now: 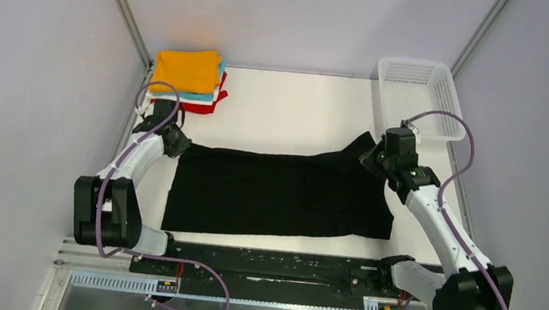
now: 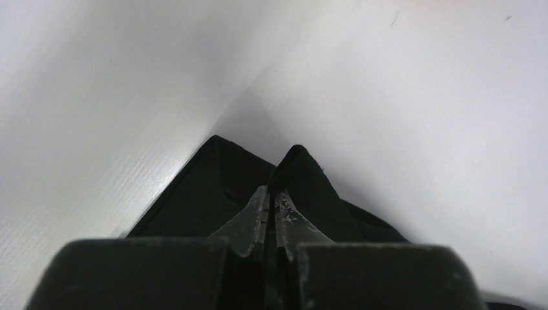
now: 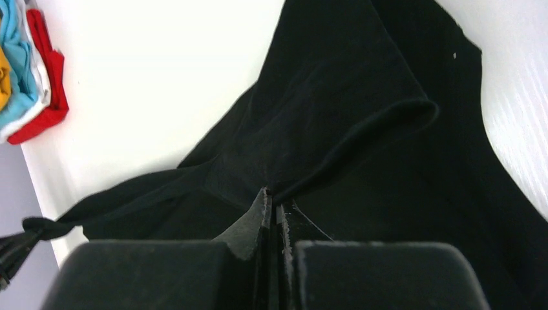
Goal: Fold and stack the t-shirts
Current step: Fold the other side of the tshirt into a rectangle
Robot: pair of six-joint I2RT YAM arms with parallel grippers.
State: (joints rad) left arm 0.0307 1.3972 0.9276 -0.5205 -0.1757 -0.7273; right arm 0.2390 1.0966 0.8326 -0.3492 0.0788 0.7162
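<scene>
Right fingers (image 3: 257,216) tight together on a fold of the black t-shirt (image 3: 362,97), folded t-shirts (image 3: 32,77) far left

The top camera looks down from above the near side and takes in the whole surface (image 1: 299,104). The left wrist camera sits just behind the left end effector (image 2: 271,203) and the right wrist camera just behind the right end effector (image 3: 273,206), both very close to the cloth. All three views share the black t-shirt (image 1: 275,193). The top and right wrist views also share the folded stack (image 1: 188,78) at far left.

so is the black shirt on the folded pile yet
No, the black shirt lies spread on the table, well apart from the folded pile.
</scene>
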